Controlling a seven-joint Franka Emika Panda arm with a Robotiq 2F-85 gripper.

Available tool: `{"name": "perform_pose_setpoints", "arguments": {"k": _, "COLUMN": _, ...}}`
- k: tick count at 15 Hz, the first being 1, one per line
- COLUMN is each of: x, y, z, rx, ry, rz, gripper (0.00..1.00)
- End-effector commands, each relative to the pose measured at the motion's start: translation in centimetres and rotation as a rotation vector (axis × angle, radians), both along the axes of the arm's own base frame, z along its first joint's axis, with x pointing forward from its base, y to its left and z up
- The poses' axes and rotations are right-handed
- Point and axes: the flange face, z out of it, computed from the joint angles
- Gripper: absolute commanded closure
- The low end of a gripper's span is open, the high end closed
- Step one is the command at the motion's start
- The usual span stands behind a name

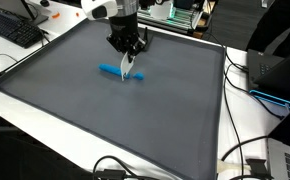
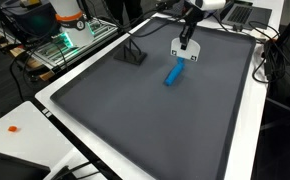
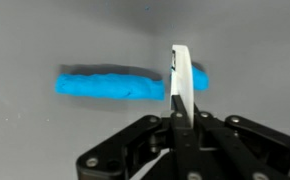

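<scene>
My gripper [image 1: 127,52] hangs over the middle of the grey mat [image 1: 75,110] and is shut on a thin white flat piece [image 1: 126,66] that points down. In the wrist view the white piece [image 3: 180,72] is edge-on between the closed fingers [image 3: 177,112]. Just below it a long blue object [image 3: 110,84] lies flat on the mat, and the white piece's tip is at its right end. Both exterior views show the blue object [image 1: 112,71] [image 2: 172,73] under the white piece [image 2: 185,51]. I cannot tell whether the two touch.
The mat [image 2: 135,120] covers a white table. A black stand [image 2: 133,55] is on its far side. A keyboard [image 1: 15,28] lies beyond one corner, and a laptop [image 1: 287,160] and cables [image 1: 247,165] lie beside the mat. A small orange item [image 2: 13,128] lies on the white edge.
</scene>
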Motion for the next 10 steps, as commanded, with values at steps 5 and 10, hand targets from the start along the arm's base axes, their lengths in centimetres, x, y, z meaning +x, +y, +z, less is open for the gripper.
{"name": "perform_pose_setpoints", "arguments": {"k": 5, "x": 0.1, "y": -2.3, "z": 0.7, "rx": -0.059, "ry": -0.024, "rz": -0.01, "gripper": 0.99}}
{"name": "perform_pose_setpoints", "arguments": {"k": 10, "x": 0.3, "y": -2.6, "z": -0.5, "rx": -0.066, "ry": -0.013, "rz": -0.014, "gripper": 0.99}}
